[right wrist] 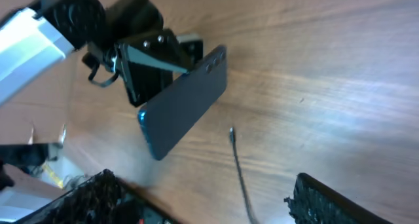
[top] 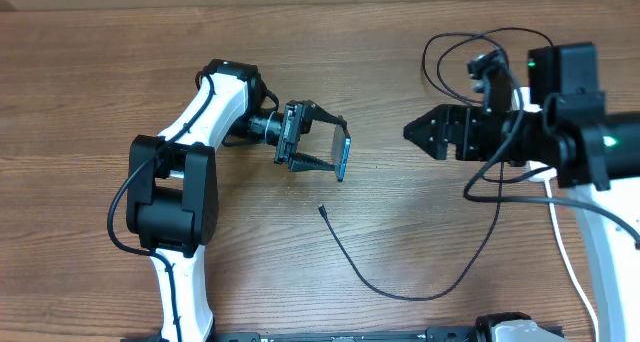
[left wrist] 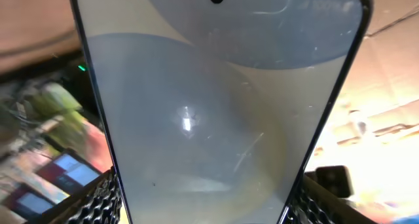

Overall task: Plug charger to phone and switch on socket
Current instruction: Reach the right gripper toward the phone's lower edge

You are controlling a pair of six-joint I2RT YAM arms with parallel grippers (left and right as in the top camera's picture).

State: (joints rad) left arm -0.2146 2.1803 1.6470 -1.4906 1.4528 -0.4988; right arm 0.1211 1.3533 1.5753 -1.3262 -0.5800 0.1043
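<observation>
The left gripper [top: 332,148] holds the phone [top: 342,154] above the table [top: 100,62]. Its jaws are closed on the two long edges and the screen faces the left wrist camera. The right gripper [top: 412,132] hangs near the phone, with its jaws wide and nothing between them. The charger [top: 370,277] lies on the table, and its small connector tip [top: 322,210] is just below the phone, not touching it.

I see three risks:
- **Picking up the tip:** it is thin and flat on the wood, so the jaws may close beside it or push it away.
- **Plugging in:** the phone is held only by its edges, so a push from the connector that is not straight to the port may turn the phone or make it slip.
- **The cable:** it runs back under the right arm, where other black wires hang, so it may catch and pull the tip away.

I cannot see the socket clearly.
</observation>
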